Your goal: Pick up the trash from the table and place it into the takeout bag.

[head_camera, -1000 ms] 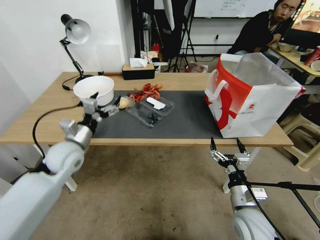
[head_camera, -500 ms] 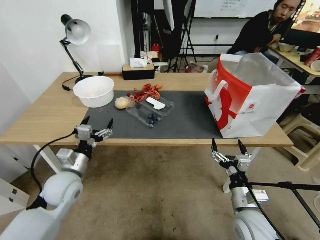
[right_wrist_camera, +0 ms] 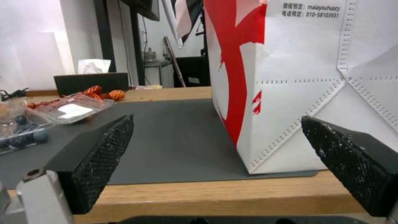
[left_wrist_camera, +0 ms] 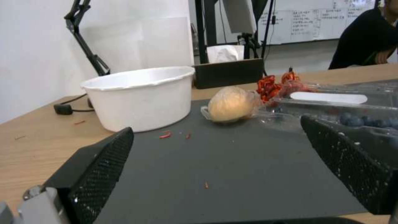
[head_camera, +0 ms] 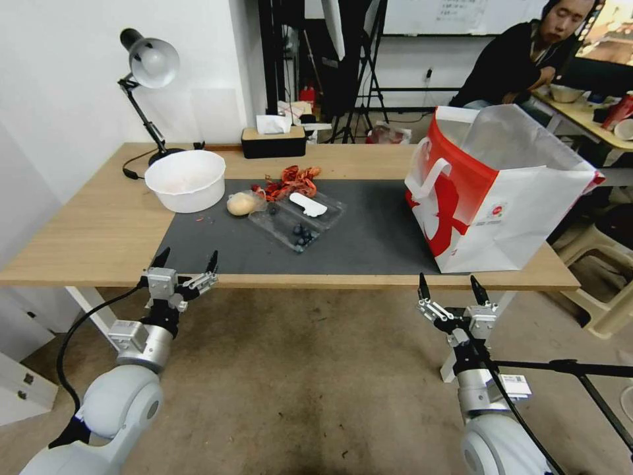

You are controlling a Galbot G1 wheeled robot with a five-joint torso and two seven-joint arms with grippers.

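Resting on dark mat (head_camera: 369, 237) of table (head_camera: 86, 237): wrapped bun (head_camera: 241, 204), pile of red crayfish shells at its 1 o'clock, clear blueberry tray (head_camera: 298, 219) just beside at 3 o'clock. Large white bowl (head_camera: 186, 179) at bun's 10 o'clock, close, apart. Desk lamp (head_camera: 148, 72) and tissue box (head_camera: 273, 140) along far edge. Takeout bag (head_camera: 494, 191) upright at right end, mouth open. Left tool (head_camera: 183, 264) below near table edge, fingers spread wide, empty, pointing toward bun. Right tool (head_camera: 450, 290) below edge before bag, spread wide, empty.
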